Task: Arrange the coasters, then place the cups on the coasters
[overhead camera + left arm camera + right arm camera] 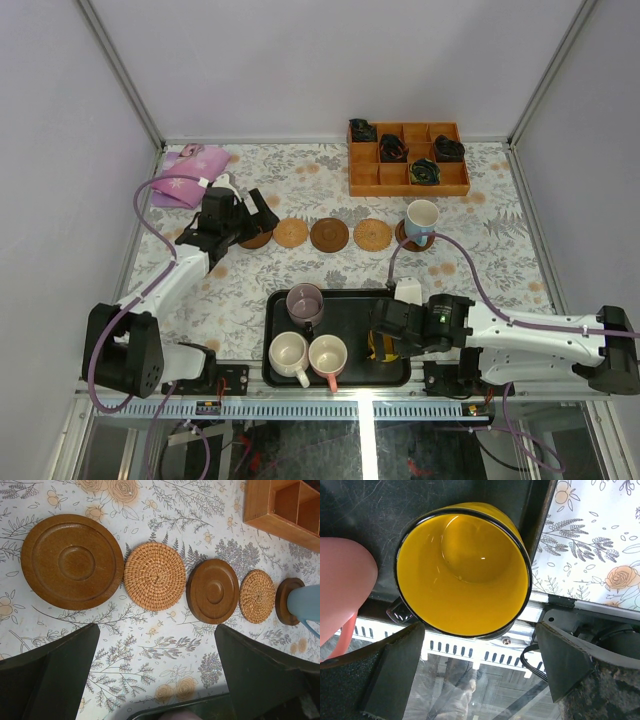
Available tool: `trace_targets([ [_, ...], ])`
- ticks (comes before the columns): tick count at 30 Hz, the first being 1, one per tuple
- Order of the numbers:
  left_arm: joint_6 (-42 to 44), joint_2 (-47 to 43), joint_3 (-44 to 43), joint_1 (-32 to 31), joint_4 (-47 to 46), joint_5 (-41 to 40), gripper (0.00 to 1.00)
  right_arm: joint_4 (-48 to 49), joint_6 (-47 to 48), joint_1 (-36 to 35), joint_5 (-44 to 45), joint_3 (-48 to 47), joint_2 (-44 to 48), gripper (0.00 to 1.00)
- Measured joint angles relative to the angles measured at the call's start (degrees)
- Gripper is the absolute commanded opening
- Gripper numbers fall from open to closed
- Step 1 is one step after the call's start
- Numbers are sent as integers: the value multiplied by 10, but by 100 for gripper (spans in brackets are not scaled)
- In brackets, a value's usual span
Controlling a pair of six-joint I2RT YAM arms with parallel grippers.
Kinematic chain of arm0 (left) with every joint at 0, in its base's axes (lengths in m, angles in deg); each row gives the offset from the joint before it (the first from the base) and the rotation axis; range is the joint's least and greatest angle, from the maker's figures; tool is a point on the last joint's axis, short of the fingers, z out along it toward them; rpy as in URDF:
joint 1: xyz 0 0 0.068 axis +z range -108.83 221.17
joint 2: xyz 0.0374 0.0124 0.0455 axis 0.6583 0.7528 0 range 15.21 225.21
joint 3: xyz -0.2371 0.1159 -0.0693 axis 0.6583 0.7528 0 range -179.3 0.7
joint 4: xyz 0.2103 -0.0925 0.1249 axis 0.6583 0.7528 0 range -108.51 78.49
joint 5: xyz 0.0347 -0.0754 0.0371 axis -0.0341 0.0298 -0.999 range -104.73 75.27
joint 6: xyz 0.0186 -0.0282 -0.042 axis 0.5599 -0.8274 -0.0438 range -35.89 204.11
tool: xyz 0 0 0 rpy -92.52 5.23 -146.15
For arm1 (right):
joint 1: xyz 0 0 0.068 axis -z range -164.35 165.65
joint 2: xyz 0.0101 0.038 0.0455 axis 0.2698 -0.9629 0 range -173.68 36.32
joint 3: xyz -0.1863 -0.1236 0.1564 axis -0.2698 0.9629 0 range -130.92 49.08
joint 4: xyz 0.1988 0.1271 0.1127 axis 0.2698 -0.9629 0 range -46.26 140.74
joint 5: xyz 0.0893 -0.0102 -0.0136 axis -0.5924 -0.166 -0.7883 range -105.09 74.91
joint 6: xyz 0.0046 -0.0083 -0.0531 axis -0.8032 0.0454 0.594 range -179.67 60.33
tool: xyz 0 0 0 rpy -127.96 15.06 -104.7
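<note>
Five coasters lie in a row: dark (pixel 72 561), woven (pixel 155 576), dark (pixel 212 591), woven (pixel 257 596), and dark (pixel 287 601). On that last one stands the white cup with the light-blue handle (pixel 421 222). My left gripper (pixel 245 215) hovers open over the left end of the row, nothing between its fingers (pixel 60 670). The black tray (pixel 350 305) holds the mauve cup (pixel 305 302), the cream cup (pixel 289 353) and the pink-handled cup (pixel 328 356). The yellow cup (pixel 462 567) sits in its near right corner. My right gripper (pixel 480 630) is open just above it, not touching.
An orange wooden box (pixel 408 158) with dark bundles in its compartments stands at the back right. A pink cloth (pixel 190 175) lies at the back left. The tray's near edge (pixel 200 710) is close below my right gripper. Enclosure walls border the table.
</note>
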Motion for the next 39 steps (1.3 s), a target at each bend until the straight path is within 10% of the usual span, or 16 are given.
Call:
trace_targets([
  [16,0,-2,1,0,0,0,100,-59,-66,0,16,1,30,57],
  [39,0,1,4,0,-2,-3,100,35,-3,146,100,12,-33,50],
])
